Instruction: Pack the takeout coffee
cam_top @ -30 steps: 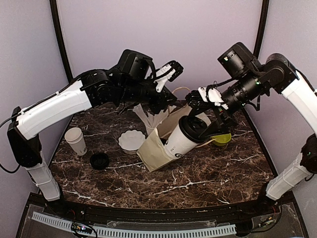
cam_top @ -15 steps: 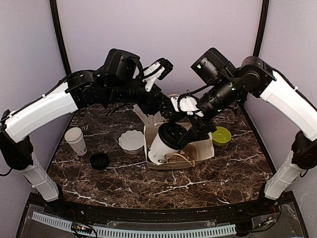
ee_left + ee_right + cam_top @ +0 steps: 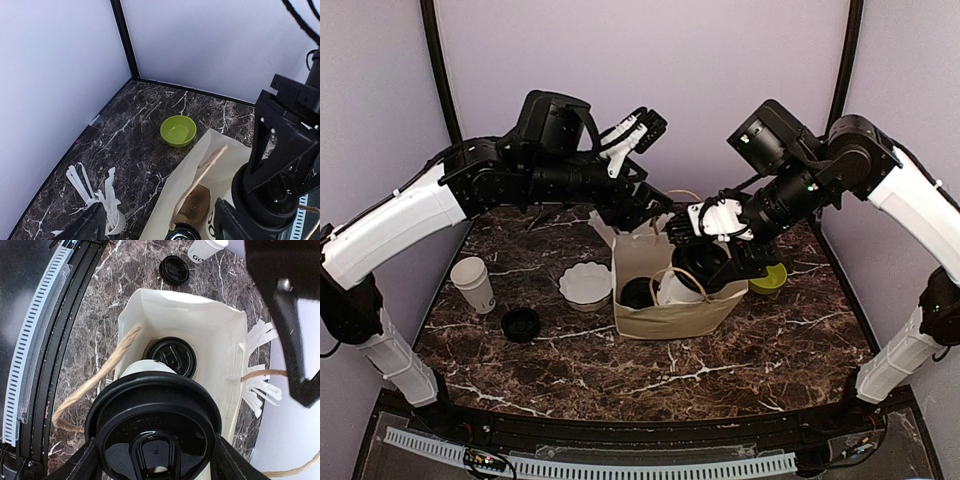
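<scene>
Start at the left edge of the desk (image 3: 720,362). You see an open paper cup (image 3: 472,284) there, and a loose black lid (image 3: 521,323) lies beside it, closer to the near edge. A white scalloped bowl (image 3: 586,284) sits next, just left of the paper bag (image 3: 665,318).

The bag stands open in the middle of the desk. The straws (image 3: 95,192) are behind its left back corner. From above, the left arm and the bag hide most of them.

Your left gripper (image 3: 156,227) hangs over the back rim of the bag. Its fingers are spread wide and hold nothing. Their tips show at the bottom of the left wrist view.

Inside the bag, on its left side, the packed coffee cup (image 3: 172,356) stands straight up. You can see only its round black lid. The bag hides its body.

Right beside it is the held coffee cup (image 3: 155,432). It leans, with its bottom down in the bag and its lid tipped up toward the right. The bag hides its lower part, so you cannot tell if it touches the bag floor.

Your right gripper (image 3: 155,463) pinches this cup just under the lid, one finger on each side.

A green bowl (image 3: 770,279) sits near the bag's right side, toward the right edge.
</scene>
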Controlling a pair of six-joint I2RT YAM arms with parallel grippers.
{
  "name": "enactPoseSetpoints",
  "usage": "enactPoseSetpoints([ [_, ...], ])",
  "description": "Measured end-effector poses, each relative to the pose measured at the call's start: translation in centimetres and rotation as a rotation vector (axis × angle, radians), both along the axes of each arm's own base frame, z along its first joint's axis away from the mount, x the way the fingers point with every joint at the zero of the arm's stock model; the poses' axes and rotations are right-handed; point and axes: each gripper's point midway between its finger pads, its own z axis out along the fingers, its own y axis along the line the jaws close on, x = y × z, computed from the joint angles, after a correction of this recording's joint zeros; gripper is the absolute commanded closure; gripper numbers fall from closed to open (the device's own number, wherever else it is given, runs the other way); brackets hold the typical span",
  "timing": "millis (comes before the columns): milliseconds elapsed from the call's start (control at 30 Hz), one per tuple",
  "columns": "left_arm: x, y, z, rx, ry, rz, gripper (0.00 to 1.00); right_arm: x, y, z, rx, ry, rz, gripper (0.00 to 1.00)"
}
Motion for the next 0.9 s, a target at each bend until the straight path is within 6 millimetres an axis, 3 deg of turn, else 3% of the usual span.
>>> enactPoseSetpoints([
  [200,-1.1,1.3,3.4,-0.076,-0.054,-0.018,0.22,-1.0,-1.0,-1.5,-0.106,-0.028,-0.003,0.56],
  [333,-1.1,2.2,5.1,-0.102,-0.119,-0.006,0.19,-3.0,-1.3,-4.3,-0.228,-0.070,0.037,0.59],
  [467,-0.3,3.2,4.8,-0.080,-0.172,0.040,0.17,-4.0,-1.6,-5.7,-0.294,-0.095,0.031,0.59],
  [633,1.3,4.9,3.6,-0.054,-0.193,0.097,0.16,-4.1,-1.5,-5.9,-0.299,-0.131,-0.004,0.59],
  [800,3.4,7.7,2.6,-0.052,-0.186,0.171,0.16,-3.4,-2.4,-8.6,-0.373,-0.226,-0.026,0.60],
  [900,4.0,8.4,2.7,-0.069,-0.183,0.188,0.16,-2.8,-2.8,-10.2,-0.422,-0.278,-0.039,0.60],
])
